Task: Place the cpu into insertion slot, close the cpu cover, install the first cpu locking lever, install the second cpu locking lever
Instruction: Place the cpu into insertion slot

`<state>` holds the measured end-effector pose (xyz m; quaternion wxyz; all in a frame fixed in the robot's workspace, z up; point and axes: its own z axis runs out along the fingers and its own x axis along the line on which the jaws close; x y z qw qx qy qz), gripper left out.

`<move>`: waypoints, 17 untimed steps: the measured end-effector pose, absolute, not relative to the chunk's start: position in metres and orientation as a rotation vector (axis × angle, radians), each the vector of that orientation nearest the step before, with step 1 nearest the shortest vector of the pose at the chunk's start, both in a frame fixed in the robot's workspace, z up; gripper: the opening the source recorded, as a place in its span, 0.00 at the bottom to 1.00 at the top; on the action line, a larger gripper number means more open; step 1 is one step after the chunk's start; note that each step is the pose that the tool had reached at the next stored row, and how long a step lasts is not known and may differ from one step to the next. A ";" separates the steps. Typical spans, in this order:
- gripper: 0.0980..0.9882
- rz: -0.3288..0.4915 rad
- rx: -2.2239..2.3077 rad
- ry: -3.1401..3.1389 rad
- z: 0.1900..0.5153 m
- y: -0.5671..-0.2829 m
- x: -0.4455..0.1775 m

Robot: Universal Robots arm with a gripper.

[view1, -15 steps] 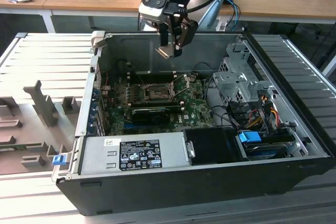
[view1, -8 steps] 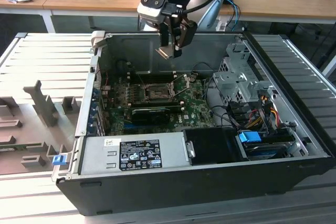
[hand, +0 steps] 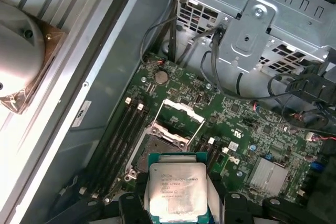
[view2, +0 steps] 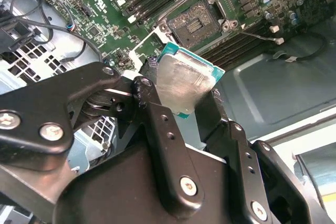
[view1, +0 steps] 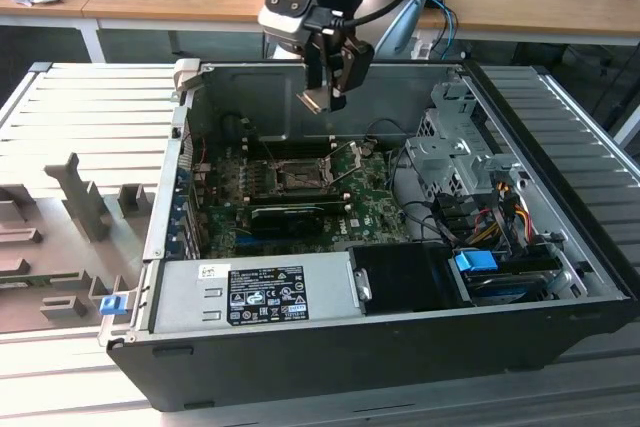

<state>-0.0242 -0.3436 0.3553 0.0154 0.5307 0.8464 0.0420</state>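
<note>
The tool (view1: 325,95) is closed on the cpu (view1: 314,100), gripping it by two opposite edges, and hangs over the open case (view1: 250,97). The cpu is square, so it has no long axis. It sits tilted, its grey metal top facing the first wrist view. One finger (view2: 157,114) hides part of an edge. Below the tool lies the socket (hand: 161,146), its contacts bare, with memory slots (hand: 122,135) just beside it. Cables (hand: 215,66) run further off.
</note>
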 end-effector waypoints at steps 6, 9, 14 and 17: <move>0.48 0.129 1.722 2.584 0.354 -0.344 -0.024; 0.48 0.128 1.756 2.560 0.354 -0.344 -0.024; 0.48 0.126 1.833 2.503 0.353 -0.344 -0.024; 0.48 0.125 1.871 2.473 0.353 -0.344 -0.024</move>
